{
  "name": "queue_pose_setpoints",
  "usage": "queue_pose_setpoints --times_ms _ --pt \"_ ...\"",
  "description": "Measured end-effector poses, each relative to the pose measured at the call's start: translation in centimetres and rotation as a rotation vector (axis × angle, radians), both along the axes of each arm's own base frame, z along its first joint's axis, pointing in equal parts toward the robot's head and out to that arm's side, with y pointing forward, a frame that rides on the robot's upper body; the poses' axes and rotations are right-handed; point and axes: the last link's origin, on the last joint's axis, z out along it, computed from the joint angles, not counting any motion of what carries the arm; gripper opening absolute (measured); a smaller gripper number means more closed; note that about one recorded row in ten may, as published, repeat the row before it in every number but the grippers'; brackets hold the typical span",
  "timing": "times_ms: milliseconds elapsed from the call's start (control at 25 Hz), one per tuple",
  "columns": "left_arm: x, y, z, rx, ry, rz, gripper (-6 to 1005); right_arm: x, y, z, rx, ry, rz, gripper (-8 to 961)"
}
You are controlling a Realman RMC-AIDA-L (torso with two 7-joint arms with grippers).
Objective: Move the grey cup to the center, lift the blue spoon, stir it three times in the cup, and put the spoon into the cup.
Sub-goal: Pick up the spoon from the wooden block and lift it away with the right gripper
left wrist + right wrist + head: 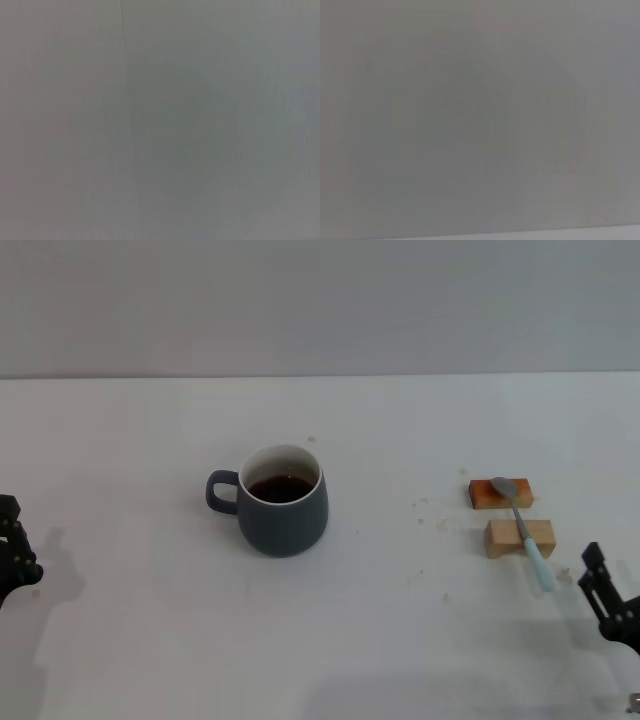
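Left gripper (12, 550) and right gripper (612, 602) sit at opposite table edges, left shut and empty, right open; cup (283, 502) stands mid-table (150, 660), spoon (522, 528) lies across two wooden blocks (510, 514) to its right; plain grey wall (320, 300) behind

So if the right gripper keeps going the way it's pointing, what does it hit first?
Probably the blue spoon: the right gripper sits at the table's near right corner, angled up-left toward the handle end. Height is unclear, so it might pass over.
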Motion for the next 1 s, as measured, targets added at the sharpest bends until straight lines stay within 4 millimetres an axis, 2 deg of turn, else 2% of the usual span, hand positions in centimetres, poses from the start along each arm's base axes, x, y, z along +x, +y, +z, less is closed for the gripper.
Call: queue_pose_setpoints --times_ms 1000 --pt "0.3 0.2 -0.2 -0.013 0.003 -0.015 -2 -0.3 1.6 -2.3 -0.149 -0.020 -0.015 732"
